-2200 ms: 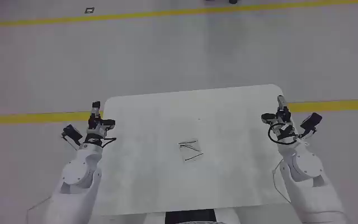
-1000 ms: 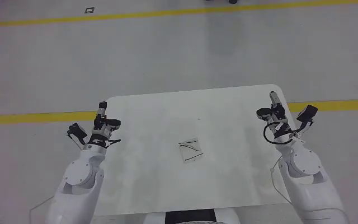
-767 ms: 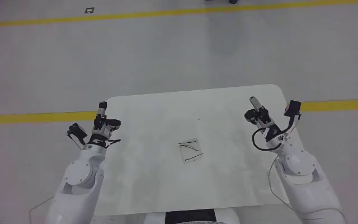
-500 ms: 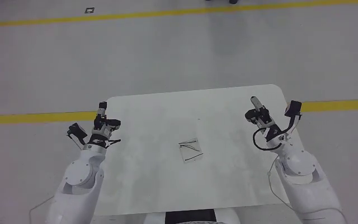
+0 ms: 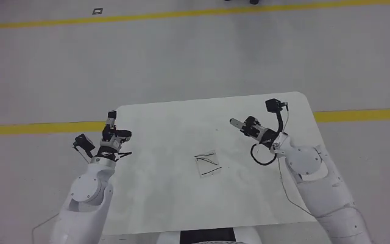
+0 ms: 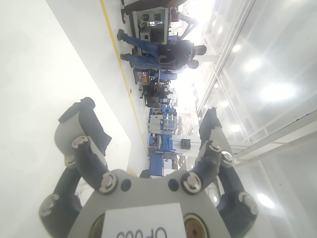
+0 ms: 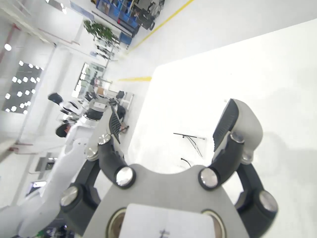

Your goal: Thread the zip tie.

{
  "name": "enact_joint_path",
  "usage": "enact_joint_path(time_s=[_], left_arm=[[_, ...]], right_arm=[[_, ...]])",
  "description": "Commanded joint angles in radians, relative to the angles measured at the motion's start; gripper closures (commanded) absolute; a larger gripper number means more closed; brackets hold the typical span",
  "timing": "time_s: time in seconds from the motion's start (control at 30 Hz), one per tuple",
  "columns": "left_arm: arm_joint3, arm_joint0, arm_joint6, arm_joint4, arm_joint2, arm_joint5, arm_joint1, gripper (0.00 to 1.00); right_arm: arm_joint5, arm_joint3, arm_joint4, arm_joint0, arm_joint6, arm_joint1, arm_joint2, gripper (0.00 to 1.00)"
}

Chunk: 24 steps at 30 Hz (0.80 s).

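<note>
Right tool (image 5: 236,122) (image 7: 171,122): fingers spread wide, nothing between them, held over the far right part of the desk (image 5: 170,201). Its wrist view looks between the two pads at the zip tie (image 7: 189,137), but the tool points nearly level, above and past it. The zip tie (image 5: 208,163) lies flat near the middle of the desk as a small cluster of thin black strands, one fairly straight and the others curved; exact count not resolvable, and head versus tail cannot be told apart. From the right tool the cluster lies toward the robot and toward the left arm's side, near but apart, no contact. The strands' long axes run mostly across the desk, side to side, with a slight slant. Left tool (image 5: 109,116) (image 6: 146,120): fingers also spread, empty, at the desk's left edge, well apart from the cluster. Judgement: the right arm is the nearer one, so the pickup likely falls to it; it would need to close across a strand's width, not along it.
</note>
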Motion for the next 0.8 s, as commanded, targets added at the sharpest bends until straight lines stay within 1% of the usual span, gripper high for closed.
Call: enact_joint_path(time_s=[0.0, 0.2, 0.23, 0.3, 0.33, 0.53, 0.6, 0.63, 0.77], left_arm=[[0.0, 0.0, 0.0, 0.0, 0.0, 0.0, 0.0, 0.0], [0.0, 0.0, 0.0, 0.0, 0.0, 0.0, 0.0, 0.0], [0.0, 0.0, 0.0, 0.0, 0.0, 0.0, 0.0, 0.0], [0.0, 0.0, 0.0, 0.0, 0.0, 0.0, 0.0, 0.0], [0.0, 0.0, 0.0, 0.0, 0.0, 0.0, 0.0, 0.0], [0.0, 0.0, 0.0, 0.0, 0.0, 0.0, 0.0, 0.0], [0.0, 0.0, 0.0, 0.0, 0.0, 0.0, 0.0, 0.0], [0.0, 0.0, 0.0, 0.0, 0.0, 0.0, 0.0, 0.0], [0.0, 0.0, 0.0, 0.0, 0.0, 0.0, 0.0, 0.0]], right_arm=[[0.001, -0.001, 0.005, -0.001, -0.002, 0.0, 0.001, 0.0], [0.001, -0.001, 0.005, -0.001, -0.002, 0.0, 0.001, 0.0], [-0.005, -0.006, -0.019, 0.002, 0.011, 0.001, -0.004, 0.0], [-0.004, -0.012, -0.126, 0.042, 0.081, 0.005, -0.037, 0.0], [-0.002, -0.007, -0.153, 0.058, 0.1, 0.005, -0.052, 0.0], [-0.01, 0.051, -0.24, 0.162, 0.239, 0.001, -0.148, 0.0], [-0.016, 0.063, -0.256, 0.18, 0.278, -0.001, -0.176, 0.0], [-0.035, 0.066, -0.265, 0.19, 0.292, -0.001, -0.189, 0.0], [-0.037, 0.067, -0.266, 0.191, 0.288, -0.001, -0.189, 0.0]])
